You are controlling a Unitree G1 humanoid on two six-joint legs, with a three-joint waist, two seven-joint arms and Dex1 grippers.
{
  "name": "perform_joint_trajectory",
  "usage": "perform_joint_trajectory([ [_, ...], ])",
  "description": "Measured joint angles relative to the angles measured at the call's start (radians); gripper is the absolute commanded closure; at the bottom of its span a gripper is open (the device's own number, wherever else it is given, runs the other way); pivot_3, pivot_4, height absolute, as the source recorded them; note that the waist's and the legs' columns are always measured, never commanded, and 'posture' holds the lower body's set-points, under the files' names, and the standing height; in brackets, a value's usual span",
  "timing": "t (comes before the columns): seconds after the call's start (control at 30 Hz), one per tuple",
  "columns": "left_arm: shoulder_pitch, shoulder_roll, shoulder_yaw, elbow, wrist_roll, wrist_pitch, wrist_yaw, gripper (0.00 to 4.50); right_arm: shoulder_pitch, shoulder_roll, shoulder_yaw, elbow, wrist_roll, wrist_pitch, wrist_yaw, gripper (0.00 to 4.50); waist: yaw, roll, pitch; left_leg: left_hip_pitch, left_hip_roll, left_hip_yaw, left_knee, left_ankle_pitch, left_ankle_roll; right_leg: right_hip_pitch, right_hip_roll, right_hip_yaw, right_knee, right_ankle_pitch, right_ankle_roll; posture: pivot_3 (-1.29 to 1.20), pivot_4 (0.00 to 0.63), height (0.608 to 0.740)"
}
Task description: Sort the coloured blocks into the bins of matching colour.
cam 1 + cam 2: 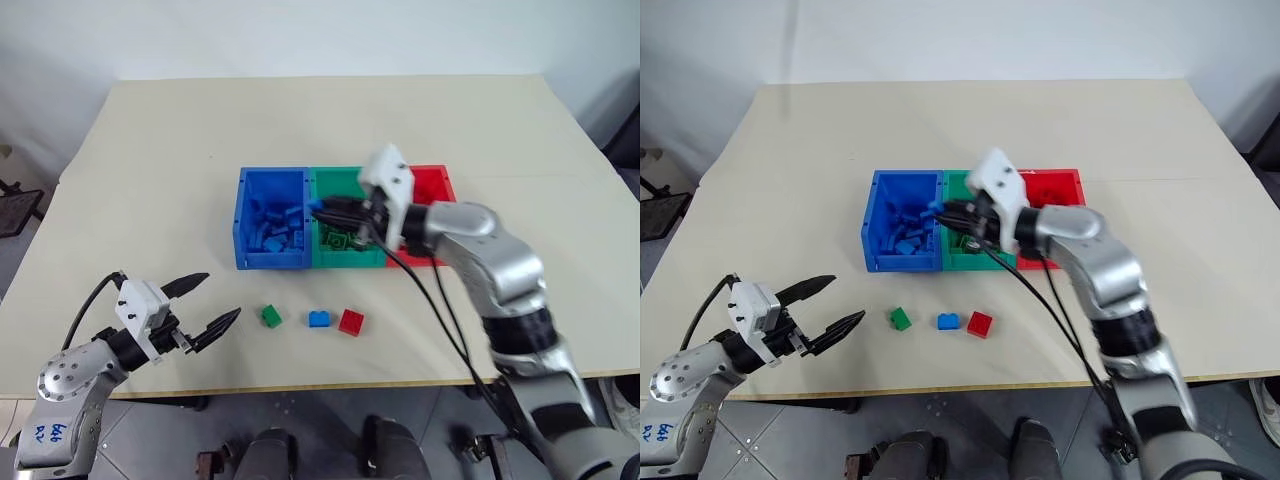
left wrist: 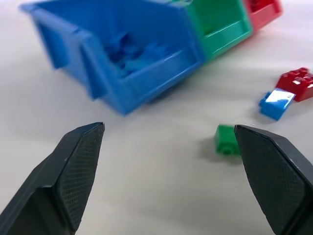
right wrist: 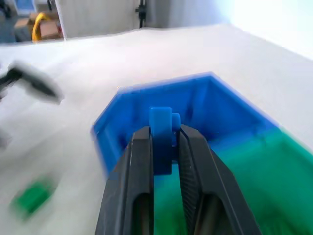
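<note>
Right wrist view gives what the head views barely show: right hand (image 3: 164, 147) clenched on a blue block (image 3: 161, 132), fingers pinching its sides, held over the edge between the blue bin (image 1: 270, 232) and green bin (image 1: 345, 225). Head views show the red bin (image 1: 432, 190) at the row's right end and blue blocks piled in the blue bin. Left hand (image 1: 200, 302) hovers released, fingers spread wide, holding nothing, low over the bench (image 1: 150, 180) near its front edge. Loose on the bench before the bins: green block (image 1: 270, 316), second blue block (image 1: 319, 320), red block (image 1: 351, 322).
</note>
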Motion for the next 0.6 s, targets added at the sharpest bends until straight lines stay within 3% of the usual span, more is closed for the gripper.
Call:
perform_joint_trajectory([
  [0.17,0.008,-0.004,0.01,-0.029,-0.007,0.001,0.012,0.0,-0.123,0.123,0.062,0.252,-0.102,-0.148,-0.032,4.16,-0.007,0.0,0.0,0.0,-0.001,-0.004,0.0,0.0,0.0,0.001,0.0,-0.002,0.001,0.0,0.0,0.0,0.15,0.74],
  [0.43,0.01,-0.003,0.012,-0.052,-0.007,0.002,0.02,0.0,-0.126,0.133,0.036,0.349,-0.122,-0.216,-0.007,1.59,-0.029,-0.001,0.0,0.0,0.0,-0.003,-0.003,0.0,-0.001,0.0,0.0,-0.005,0.0,0.0,0.0,0.0,0.15,0.74],
  [0.6,-0.018,0.012,0.003,-0.047,-0.007,0.009,0.01,0.0,-0.049,0.027,-0.015,0.193,-0.074,-0.275,0.117,0.02,-0.019,-0.001,0.0,0.0,0.0,-0.003,-0.003,0.0,-0.001,0.0,0.0,-0.005,-0.001,0.0,0.0,0.0,0.15,0.74],
])
